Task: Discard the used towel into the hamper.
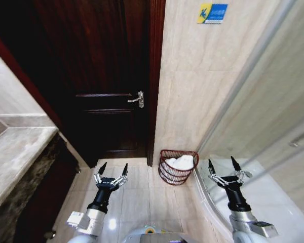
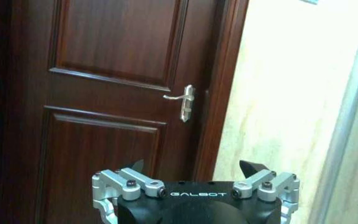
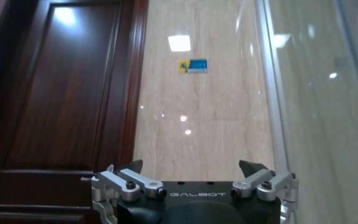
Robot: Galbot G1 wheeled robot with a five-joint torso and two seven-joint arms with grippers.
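Observation:
The hamper [image 1: 178, 167], a small round reddish-brown ribbed basket, stands on the floor against the tiled wall beside the door frame. A white towel [image 1: 181, 162] lies bunched inside it. My left gripper [image 1: 113, 167] hovers open over the floor tiles, left of the hamper and nearer to me, holding nothing. My right gripper [image 1: 222, 162] is open too, raised to the right of the hamper near the glass partition, and empty. In the wrist views each gripper [image 2: 196, 166] [image 3: 195, 164] shows spread black fingertips pointing toward the door and wall.
A dark wooden door [image 1: 106, 81] with a metal handle [image 1: 138, 99] is shut straight ahead. A stone counter [image 1: 15, 152] runs along the left. A glass shower partition [image 1: 263, 101] and a curved white ledge [image 1: 213, 202] bound the right. Beige floor tiles [image 1: 137, 202] lie between.

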